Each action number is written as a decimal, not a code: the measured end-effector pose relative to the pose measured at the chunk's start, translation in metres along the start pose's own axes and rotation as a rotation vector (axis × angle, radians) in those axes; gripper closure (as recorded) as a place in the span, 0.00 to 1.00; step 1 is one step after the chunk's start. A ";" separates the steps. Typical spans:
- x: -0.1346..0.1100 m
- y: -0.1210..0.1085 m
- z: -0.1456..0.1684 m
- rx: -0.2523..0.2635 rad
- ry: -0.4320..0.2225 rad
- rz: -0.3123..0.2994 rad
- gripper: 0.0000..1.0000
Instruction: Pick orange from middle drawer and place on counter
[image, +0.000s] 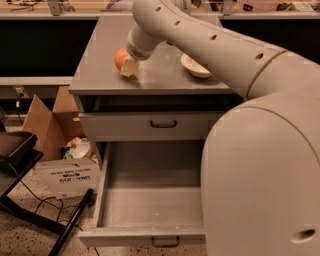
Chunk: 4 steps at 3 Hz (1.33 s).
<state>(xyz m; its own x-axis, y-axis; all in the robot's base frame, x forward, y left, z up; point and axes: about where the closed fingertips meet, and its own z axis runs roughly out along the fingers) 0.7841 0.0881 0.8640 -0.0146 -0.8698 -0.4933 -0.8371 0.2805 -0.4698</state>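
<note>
The orange (119, 58) is at the left part of the grey counter (155, 82), at or just above its surface. My gripper (124, 63) reaches down from the right and is shut on the orange; one pale finger (129, 67) shows in front of it, the other is hidden behind the fruit. The middle drawer (150, 202) is pulled wide open below, and its visible inside is empty. My arm covers the drawer's right side.
A white bowl (196, 67) sits on the counter to the right of the gripper. A shallower drawer front (145, 125) with a dark handle is closed above the open drawer. Cardboard boxes (47, 117) and a dark stand (15, 150) are on the floor at left.
</note>
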 end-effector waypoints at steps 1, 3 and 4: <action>0.006 -0.005 0.021 -0.010 0.031 0.008 1.00; 0.007 -0.005 0.021 -0.011 0.032 0.009 0.58; 0.007 -0.005 0.021 -0.011 0.032 0.009 0.34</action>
<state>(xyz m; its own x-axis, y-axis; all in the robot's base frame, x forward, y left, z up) 0.7998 0.0897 0.8474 -0.0397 -0.8798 -0.4736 -0.8427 0.2842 -0.4573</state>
